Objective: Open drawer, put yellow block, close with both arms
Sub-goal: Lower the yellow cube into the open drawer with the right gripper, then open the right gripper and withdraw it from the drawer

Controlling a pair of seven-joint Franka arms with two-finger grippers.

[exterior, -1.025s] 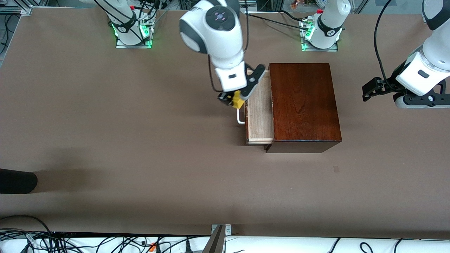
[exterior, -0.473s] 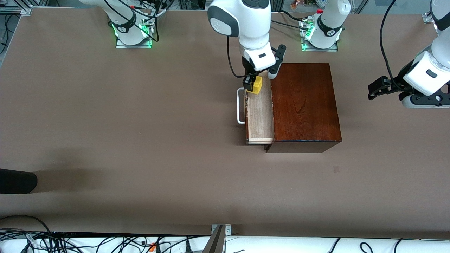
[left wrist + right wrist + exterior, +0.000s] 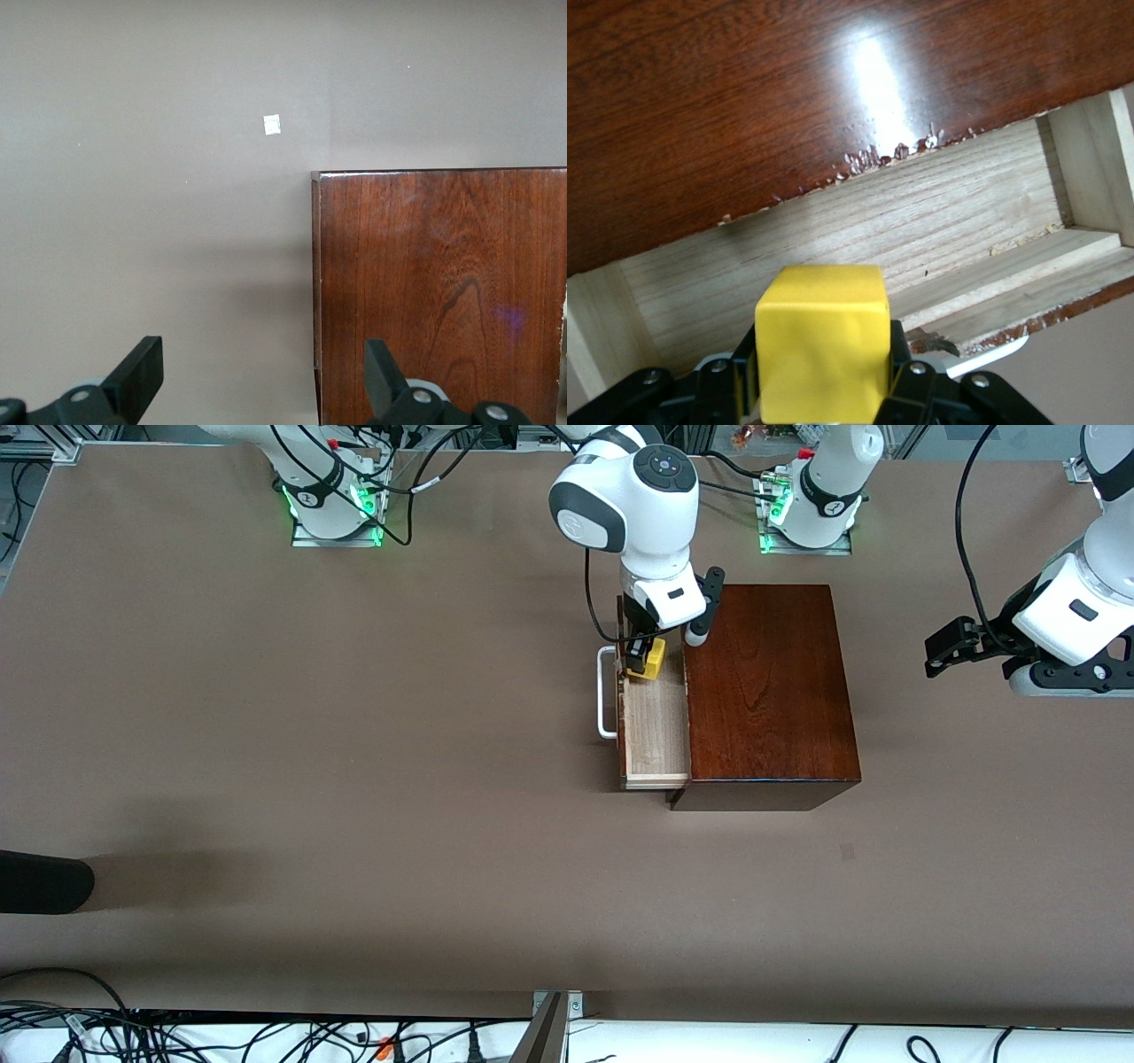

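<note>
Right gripper [image 3: 644, 657] clamped on yellow block [image 3: 653, 659], hung over open drawer [image 3: 656, 726] of mahogany box [image 3: 766, 691]. Left gripper [image 3: 941, 651], fingers apart, waited above table [image 3: 354, 779] past box, toward left arm's end.

Open left end effector [image 3: 257, 390] over table [image 3: 159, 221] beside mahogany box [image 3: 443, 292].
</note>
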